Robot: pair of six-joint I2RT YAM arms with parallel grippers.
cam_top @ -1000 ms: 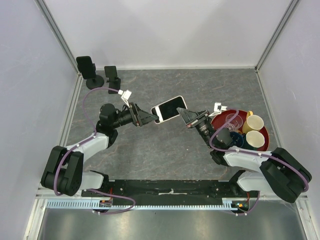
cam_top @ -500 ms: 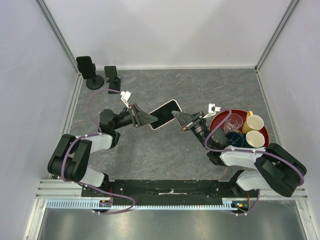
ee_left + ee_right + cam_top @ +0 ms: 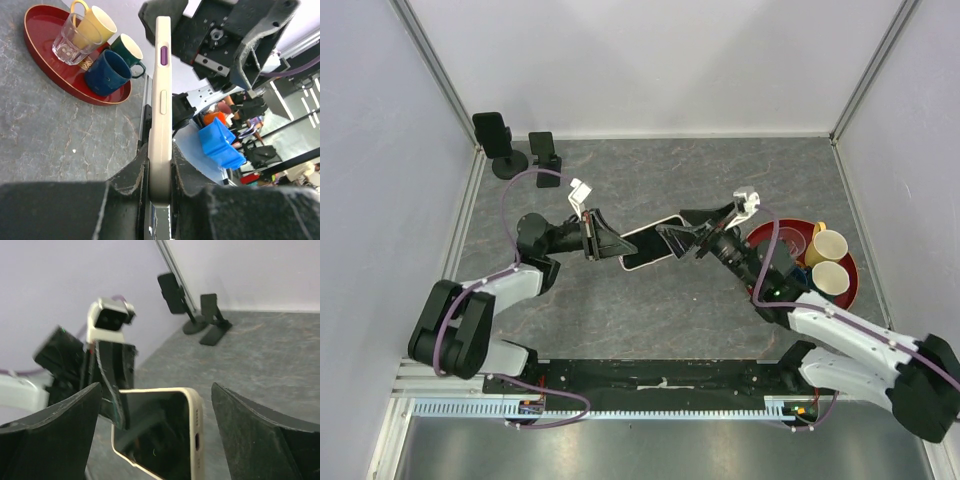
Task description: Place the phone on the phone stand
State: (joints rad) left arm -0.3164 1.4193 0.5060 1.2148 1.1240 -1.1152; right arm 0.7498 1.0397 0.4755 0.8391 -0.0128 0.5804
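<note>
My left jaws (image 3: 612, 243) are clamped on one short end of the phone (image 3: 655, 243), which my left wrist camera sees edge-on between the pads, buttons facing the back wall. It hangs above the middle of the surface (image 3: 720, 180), touching nothing else. My right jaws (image 3: 686, 230) are spread wide on either side of the phone's other end. As far as my right wrist view shows, neither pad touches it, so the left alone carries the weight. Two phone stands (image 3: 546, 155) sit side by side in the far left corner, well apart from the phone, and I cannot tell which one is meant. I judge the handover is nearly finished. To do this step well, I should close the right jaws on the phone's free end again before the left lets go. Only then should the right swing toward the corner, moving slowly, since an end grip lets the phone pivot. The red tray (image 3: 850, 290) of cups is beside my right arm, so that move needs care.
</note>
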